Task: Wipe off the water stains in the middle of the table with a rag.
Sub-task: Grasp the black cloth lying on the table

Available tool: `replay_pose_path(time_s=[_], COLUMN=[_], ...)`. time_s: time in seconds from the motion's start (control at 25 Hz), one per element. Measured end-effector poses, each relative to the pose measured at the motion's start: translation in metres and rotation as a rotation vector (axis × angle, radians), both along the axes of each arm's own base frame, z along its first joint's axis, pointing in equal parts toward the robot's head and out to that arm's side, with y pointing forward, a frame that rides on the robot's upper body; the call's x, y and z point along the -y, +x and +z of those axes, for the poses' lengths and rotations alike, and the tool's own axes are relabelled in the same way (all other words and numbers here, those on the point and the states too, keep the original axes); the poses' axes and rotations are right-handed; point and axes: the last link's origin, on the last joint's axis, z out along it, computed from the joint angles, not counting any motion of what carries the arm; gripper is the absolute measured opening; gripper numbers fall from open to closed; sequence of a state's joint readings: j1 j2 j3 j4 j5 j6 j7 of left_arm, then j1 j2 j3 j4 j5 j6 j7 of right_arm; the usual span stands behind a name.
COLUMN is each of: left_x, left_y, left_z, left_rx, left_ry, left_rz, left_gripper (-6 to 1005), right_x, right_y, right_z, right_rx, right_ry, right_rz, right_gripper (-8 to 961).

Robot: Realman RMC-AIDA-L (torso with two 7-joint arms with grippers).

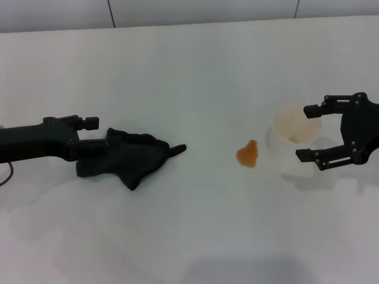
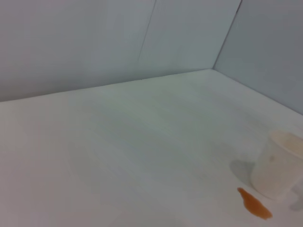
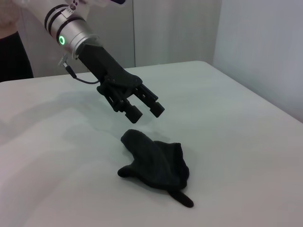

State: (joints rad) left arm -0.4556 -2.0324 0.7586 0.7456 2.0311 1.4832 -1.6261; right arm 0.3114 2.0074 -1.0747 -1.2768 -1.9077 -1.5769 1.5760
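Observation:
The rag [image 1: 139, 158] lies in a black bunch on the white table [image 1: 195, 77], left of centre, with its thin pointed corner toward the middle. It also shows in the right wrist view [image 3: 156, 163]. My left gripper [image 1: 100, 133] hovers just above the rag's left end, open and empty; the right wrist view shows it [image 3: 145, 110] clear of the cloth. The water stain [image 1: 247, 154] is a small orange-brown blot right of centre, also seen in the left wrist view [image 2: 255, 205]. My right gripper [image 1: 304, 133] is open, with its jaws clear of the cup.
A translucent whitish cup [image 1: 292, 139] stands just right of the stain, also seen in the left wrist view [image 2: 279, 163]. A wall runs along the table's far edge [image 1: 195, 21]. A thin cable hangs by the left arm [image 1: 9, 174].

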Motion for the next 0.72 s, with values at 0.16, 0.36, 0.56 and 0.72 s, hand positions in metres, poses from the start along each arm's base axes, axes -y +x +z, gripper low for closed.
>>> replay_pose_path(time_s=[0.16,0.36,0.56,0.72], left_x=[0.0,0.001,0.001,-0.005], left_y=[0.001,0.005,0.014,0.028], left_z=[0.0,0.003,0.016,0.034], left_rx=[0.001,0.012,0.014,-0.036], left_ry=[-0.002,-0.02,-0.048,-0.082], left_rz=[-0.003,-0.012,-0.006,0.033], left_gripper=[856,855,854,854], right_x=[0.0,0.0,-0.002,-0.003], right_y=[0.0,0.0,0.0,-0.001], right_z=[0.0,0.0,0.0,0.0], right_rx=[-0.001,-0.003,-0.002,-0.001], right_ry=[0.0,0.003,0.01,0.015], right_rz=[-0.001,-0.001,-0.002,-0.001], right_gripper=[869,869,869,869])
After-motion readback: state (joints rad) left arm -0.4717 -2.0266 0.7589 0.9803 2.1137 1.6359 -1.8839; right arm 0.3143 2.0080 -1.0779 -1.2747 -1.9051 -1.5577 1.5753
